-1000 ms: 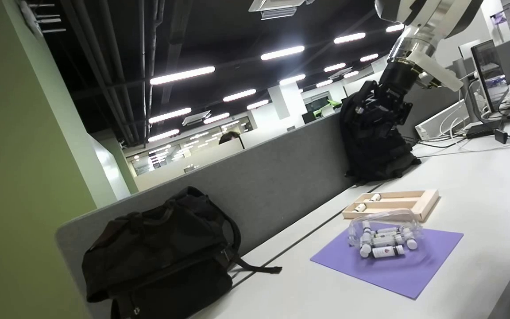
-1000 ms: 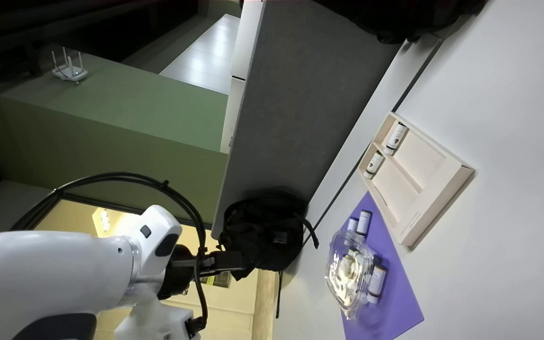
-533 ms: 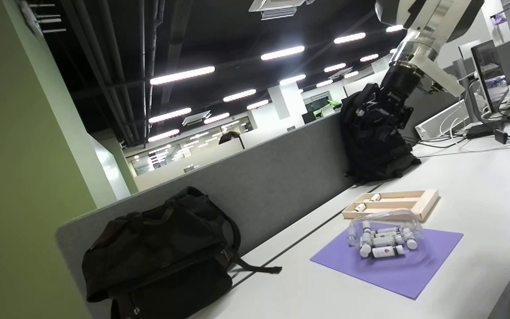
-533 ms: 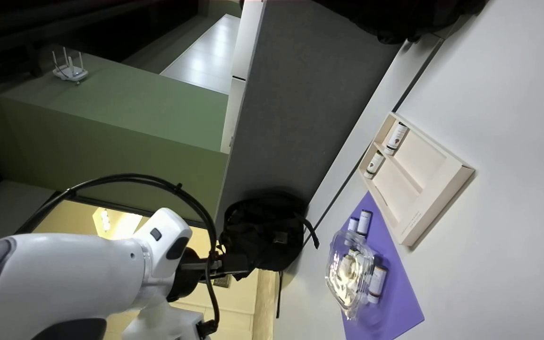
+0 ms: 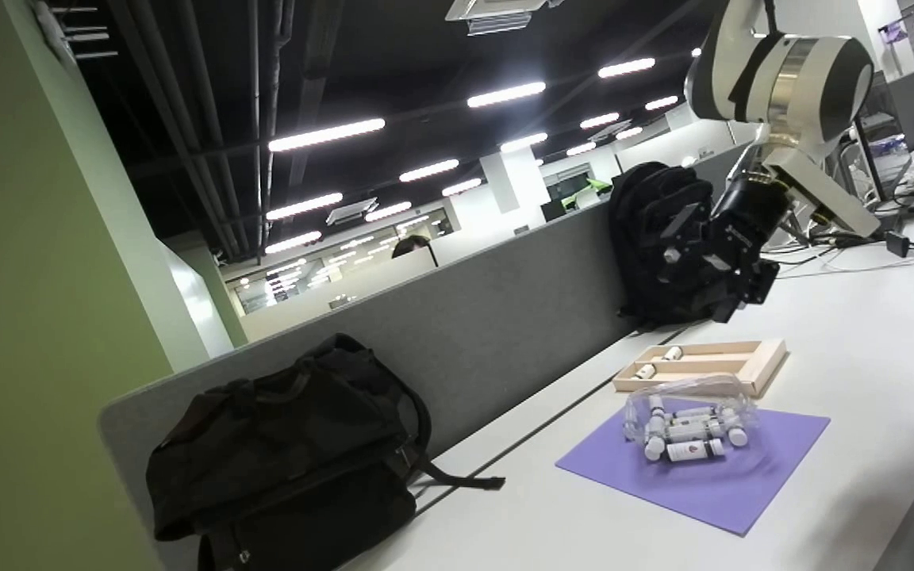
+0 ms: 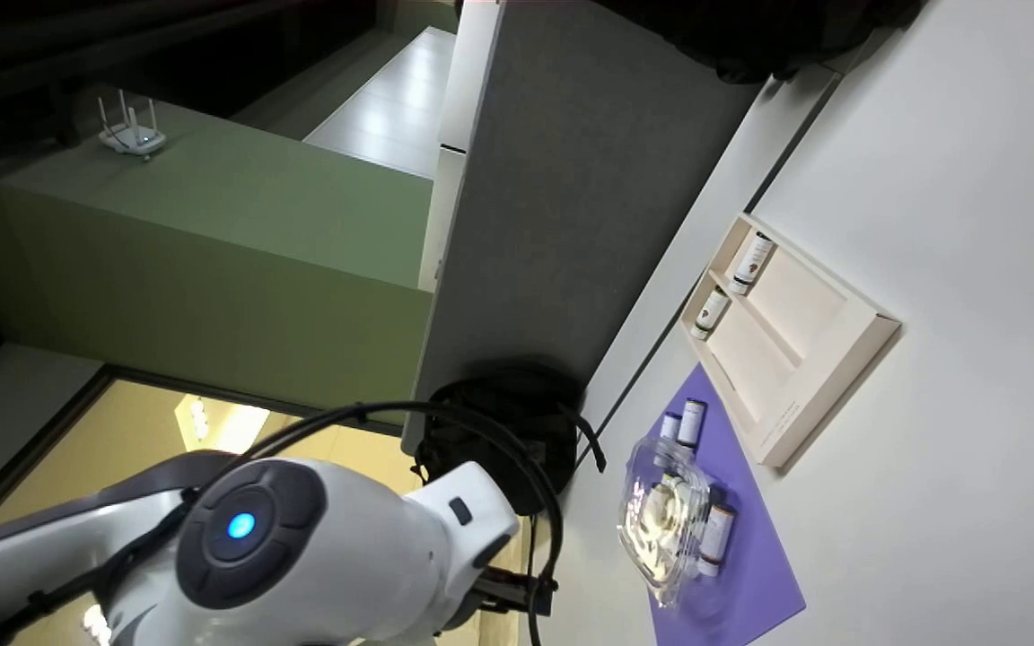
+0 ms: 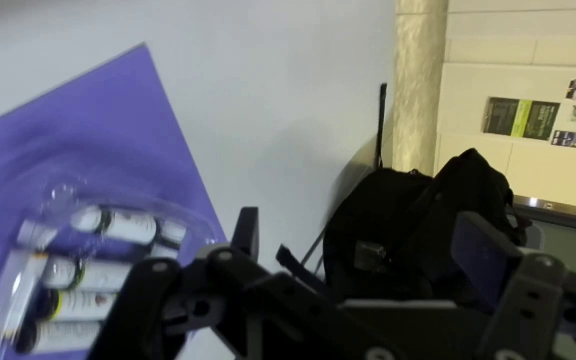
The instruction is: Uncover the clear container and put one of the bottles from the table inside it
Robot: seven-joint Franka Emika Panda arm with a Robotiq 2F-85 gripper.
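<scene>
The hand [image 7: 362,242], spread wide, hangs higher than the clear container [image 6: 661,522], well apart from it.

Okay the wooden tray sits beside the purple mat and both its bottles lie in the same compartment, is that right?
Not quite: the two bottles in the wooden tray lie in separate compartments, one on each side of its divider, as both exterior views show. The tray does sit beside the purple mat.
</scene>
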